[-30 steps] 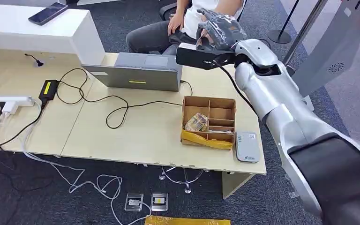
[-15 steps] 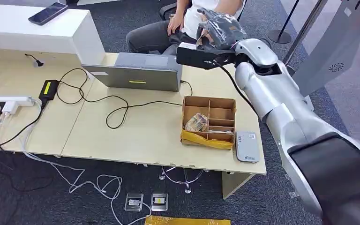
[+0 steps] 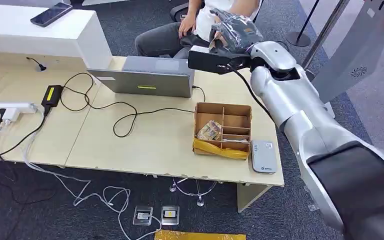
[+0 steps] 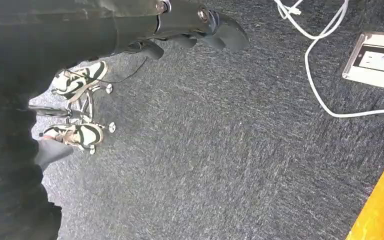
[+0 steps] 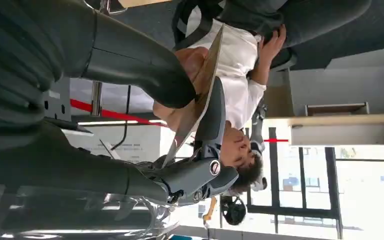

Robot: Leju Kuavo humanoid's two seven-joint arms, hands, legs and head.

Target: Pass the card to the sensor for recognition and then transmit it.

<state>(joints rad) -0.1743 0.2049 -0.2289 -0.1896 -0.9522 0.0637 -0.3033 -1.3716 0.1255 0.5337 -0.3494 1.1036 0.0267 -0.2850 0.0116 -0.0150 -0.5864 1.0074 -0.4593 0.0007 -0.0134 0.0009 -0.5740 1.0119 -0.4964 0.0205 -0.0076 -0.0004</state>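
Card [image 5: 200,92] sat pinched edge-on between thumb and fingers of the right robot hand [image 3: 232,31], raised beyond the counter [image 3: 145,142] toward the seated person [image 3: 180,30]. Judged: hold level and steady, release only once the person grips it.

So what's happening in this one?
The robot's right hand is stretched out past the far edge of the table, pinching a card between thumb and finger in front of a seated person. The grey card sensor lies on the table beside the cardboard box. The left hand hangs over the carpet.
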